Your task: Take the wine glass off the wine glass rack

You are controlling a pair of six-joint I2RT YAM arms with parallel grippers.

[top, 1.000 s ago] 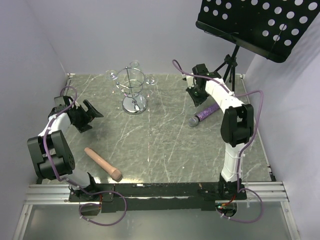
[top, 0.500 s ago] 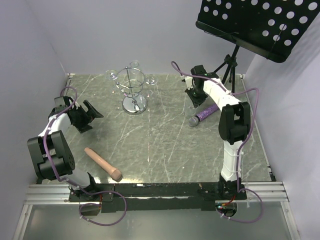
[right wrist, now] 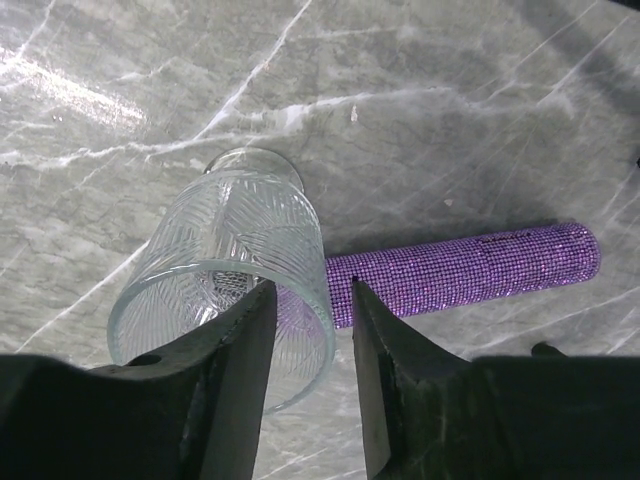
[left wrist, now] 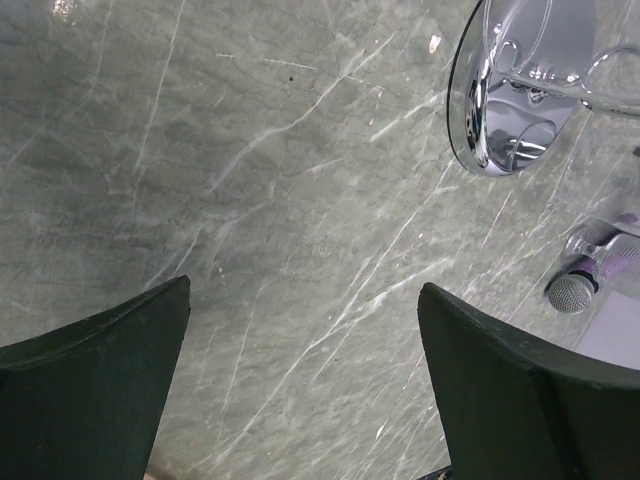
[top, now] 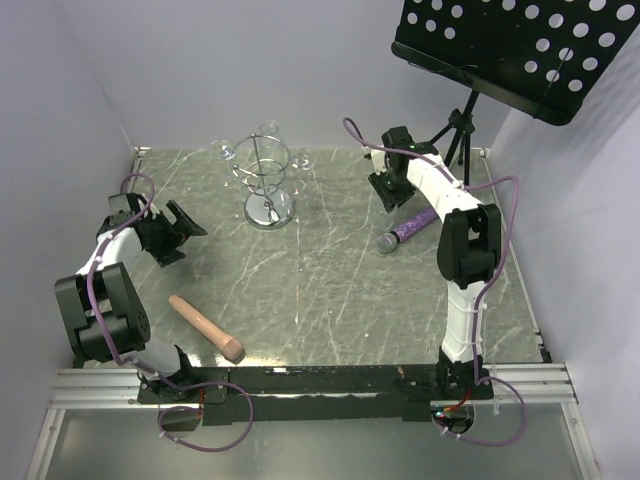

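Note:
The wine glass rack [top: 268, 185] is a silver wire stand on a round shiny base at the back centre, with clear wine glasses [top: 222, 150] hanging from its top ring. Its base also shows in the left wrist view [left wrist: 510, 110]. My right gripper [top: 388, 192] is right of the rack, above the table. In the right wrist view the gripper [right wrist: 312, 295] is opening around the rim of a ribbed clear wine glass [right wrist: 225, 260], one finger inside and one outside. My left gripper [top: 170, 232] is open and empty at the left, over bare table [left wrist: 300, 400].
A purple glitter microphone [top: 408, 228] lies under the right gripper; it also shows in the right wrist view [right wrist: 470, 265]. A wooden rolling pin [top: 205, 328] lies at the front left. A black music stand [top: 520, 50] on a tripod [top: 460, 135] stands at the back right.
My right gripper has started to open, letting go of the glass. The left arm has not moved.

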